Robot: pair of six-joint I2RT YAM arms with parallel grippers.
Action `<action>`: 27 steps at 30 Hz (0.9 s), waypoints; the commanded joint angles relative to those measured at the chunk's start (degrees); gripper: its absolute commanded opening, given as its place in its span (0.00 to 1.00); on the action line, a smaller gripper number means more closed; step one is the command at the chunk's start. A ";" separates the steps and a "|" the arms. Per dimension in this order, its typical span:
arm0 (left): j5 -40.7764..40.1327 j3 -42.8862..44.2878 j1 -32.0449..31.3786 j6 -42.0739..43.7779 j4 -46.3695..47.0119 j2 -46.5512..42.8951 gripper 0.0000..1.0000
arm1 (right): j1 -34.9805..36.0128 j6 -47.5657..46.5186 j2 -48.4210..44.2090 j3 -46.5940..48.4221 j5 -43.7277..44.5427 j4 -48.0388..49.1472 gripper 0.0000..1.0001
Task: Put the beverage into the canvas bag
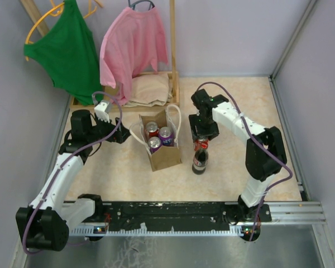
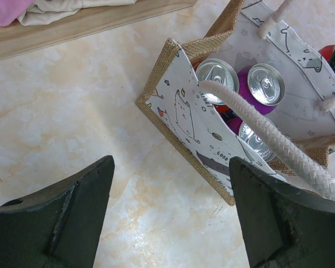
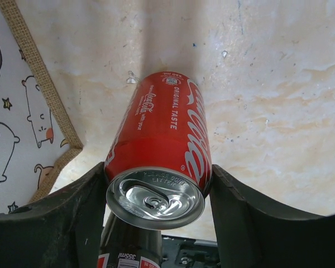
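A red cola can [image 3: 167,134], the beverage, stands upright on the table just right of the canvas bag [image 1: 163,153]. My right gripper [image 3: 157,167] is shut on the can, one finger pressed against each side. A dark cola bottle [image 1: 199,162] stands right in front of the can, on the near side. The bag is open at the top with three cans [image 2: 251,89] inside, and its white handles [image 2: 273,142] droop over the rim. My left gripper [image 2: 172,164] hangs open over bare table just left of the bag, holding nothing.
A wooden rack [image 1: 173,67] at the back carries a green top [image 1: 67,50] and a pink shirt [image 1: 134,44], with a folded beige cloth [image 1: 151,89] on its base. Walls close in on the left, back and right.
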 commanded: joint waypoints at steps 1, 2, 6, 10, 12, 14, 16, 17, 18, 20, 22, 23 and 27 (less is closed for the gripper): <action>0.47 0.38 0.40 0.18 0.75 -0.73 0.89 | 0.36 -0.14 -1.03 6.36 3.25 0.44 0.00; 0.43 0.41 0.42 0.22 0.75 -0.74 0.89 | 0.36 -0.33 -1.08 7.81 3.87 -0.08 0.00; 0.54 0.41 0.37 0.14 0.79 -0.86 0.89 | -0.02 -1.41 -0.82 14.95 5.95 -2.76 0.00; 0.51 0.27 0.42 0.11 0.84 -0.95 0.89 | -0.52 -3.65 -0.36 23.59 9.03 -4.80 0.00; 0.59 0.28 0.41 -0.04 0.84 -1.08 0.89 | -0.52 -5.11 -0.18 28.15 10.85 -4.98 0.00; 0.59 0.17 0.42 -0.04 0.84 -1.09 0.89 | -0.48 -6.61 -0.01 32.44 11.55 -4.11 0.00; 0.59 0.29 0.42 -0.04 0.84 -1.16 0.89 | -0.52 -7.47 -0.07 36.65 11.07 -2.58 0.00; 0.61 0.39 0.41 -0.04 0.86 -1.12 0.89 | -0.42 -7.97 -0.36 38.15 9.86 -1.16 0.00; 0.60 0.40 0.38 -0.04 0.84 -1.13 0.89 | -0.31 -8.15 -0.93 39.18 8.80 0.76 0.00; 0.60 0.48 0.42 -0.04 0.75 -1.17 0.89 | 0.39 -8.37 -2.90 39.14 6.16 5.60 0.00; 0.61 0.44 0.42 -0.04 0.60 -1.24 0.89 | 1.36 -8.48 -4.71 38.29 2.28 10.15 0.00; 0.62 0.49 0.42 -0.05 0.53 -1.25 0.89 | 1.90 -8.48 -4.88 38.05 0.58 11.81 0.00; 0.75 0.65 0.36 0.04 0.38 -1.11 0.89 | 5.62 -8.58 -4.94 39.15 -4.61 13.30 0.00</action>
